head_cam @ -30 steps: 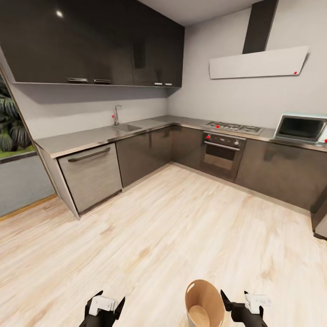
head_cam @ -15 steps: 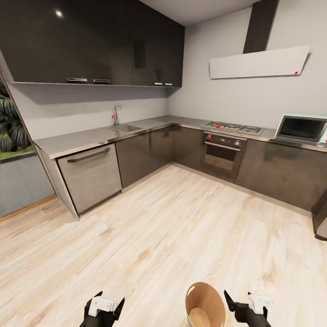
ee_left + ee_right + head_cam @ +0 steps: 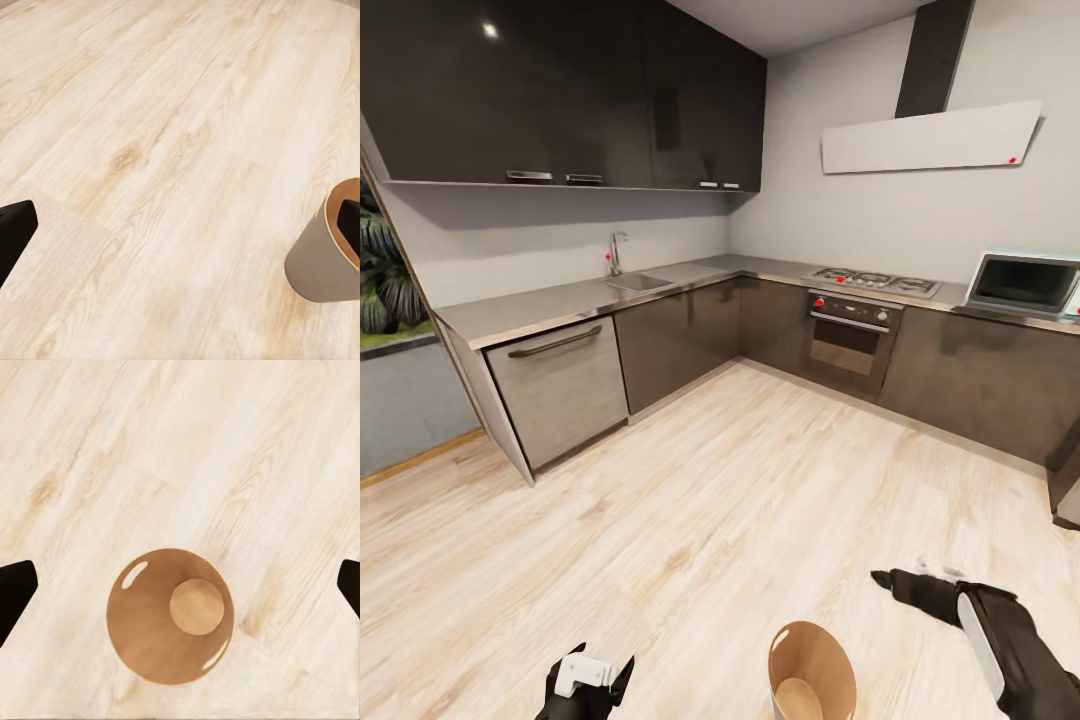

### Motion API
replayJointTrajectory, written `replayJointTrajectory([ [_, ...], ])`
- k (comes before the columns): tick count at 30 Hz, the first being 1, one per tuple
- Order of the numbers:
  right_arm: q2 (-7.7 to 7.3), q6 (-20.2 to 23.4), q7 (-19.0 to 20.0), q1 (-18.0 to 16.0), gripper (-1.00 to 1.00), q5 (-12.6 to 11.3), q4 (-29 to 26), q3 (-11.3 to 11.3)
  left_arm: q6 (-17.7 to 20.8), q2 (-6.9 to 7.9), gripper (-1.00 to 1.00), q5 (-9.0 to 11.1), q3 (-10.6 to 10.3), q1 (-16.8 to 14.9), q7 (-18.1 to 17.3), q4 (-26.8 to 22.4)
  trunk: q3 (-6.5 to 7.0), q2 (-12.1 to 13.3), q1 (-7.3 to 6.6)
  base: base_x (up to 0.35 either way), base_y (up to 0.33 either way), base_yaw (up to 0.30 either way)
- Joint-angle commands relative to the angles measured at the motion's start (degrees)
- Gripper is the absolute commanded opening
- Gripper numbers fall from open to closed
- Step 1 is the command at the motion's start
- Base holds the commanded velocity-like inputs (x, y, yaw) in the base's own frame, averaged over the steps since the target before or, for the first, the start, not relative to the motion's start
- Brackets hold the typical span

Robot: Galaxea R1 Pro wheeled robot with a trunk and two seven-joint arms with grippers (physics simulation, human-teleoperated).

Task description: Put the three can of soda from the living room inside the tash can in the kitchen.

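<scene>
On the kitchen floor (image 3: 740, 480), close in front of the robot, stands the tash can (image 3: 812, 672), upright, its orange-brown inside open to the ceiling. The big change is at the right arm. A second ago the right gripper (image 3: 920, 580) hung low beside the bin, at the bottom edge of the head view. Now the arm is lifted and stretched forward over the wood, to the right of the bin and a little beyond it. In the right wrist view the camera looks almost straight down into the tash can (image 3: 170, 616); the two dark fingertips (image 3: 15, 589) sit far apart at the edges of the picture, so this hand is spread wide and holds nothing. The bin looks empty in this view: I see only its round bottom, no can of soda.

The left gripper (image 3: 588, 683) has not moved; its fingers stand apart and empty, and the bin (image 3: 326, 251) shows at one side of its wrist view.

I judge that no can is delivered here yet. The cans are still to fetch from the living room.
</scene>
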Motion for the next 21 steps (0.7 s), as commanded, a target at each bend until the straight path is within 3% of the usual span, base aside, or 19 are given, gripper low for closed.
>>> replayJointTrajectory([
  [1,-0.64,4.1,0.0,-2.6,1.00,0.1,1.0,0.3,0.0,0.00,1.00,0.0,0.0,0.0,0.0,0.0,-0.01,0.0,0.00,0.000,0.000,0.000],
  [3,-1.59,10.0,-0.2,-6.6,1.00,0.2,2.9,1.1,0.0,0.00,1.00,0.0,0.0,0.0,0.0,0.0,-0.01,0.0,0.00,0.000,0.000,0.000],
  [4,-2.73,15.2,-1.4,-12.6,1.00,1.3,8.6,3.1,0.0,0.00,1.00,0.0,0.0,0.0,0.0,0.0,-0.01,0.0,0.00,0.000,0.000,0.000],
  [10,-3.96,18.5,-6.3,-27.1,1.00,5.3,26.4,5.6,0.1,0.00,1.00,-0.2,0.1,0.0,0.0,0.0,-0.01,0.0,0.00,0.000,0.000,0.000],
  [12,-4.20,18.9,-8.1,-35.0,1.00,6.9,35.3,6.4,0.1,0.00,1.00,-0.3,0.0,0.0,0.0,0.1,-0.37,-0.8,0.44,0.000,0.000,0.000],
  [16,-4.16,18.9,-8.9,-38.4,1.00,8.0,39.3,6.8,0.3,0.00,1.00,-0.3,0.0,0.0,0.0,0.1,-1.09,-2.4,1.32,0.000,0.000,0.000],
  [21,-4.37,17.0,-9.2,-40.0,1.00,9.5,41.4,7.0,0.4,0.00,1.00,-0.4,0.0,-0.1,-0.1,0.1,-1.98,-4.4,2.42,0.000,0.000,0.000],
])
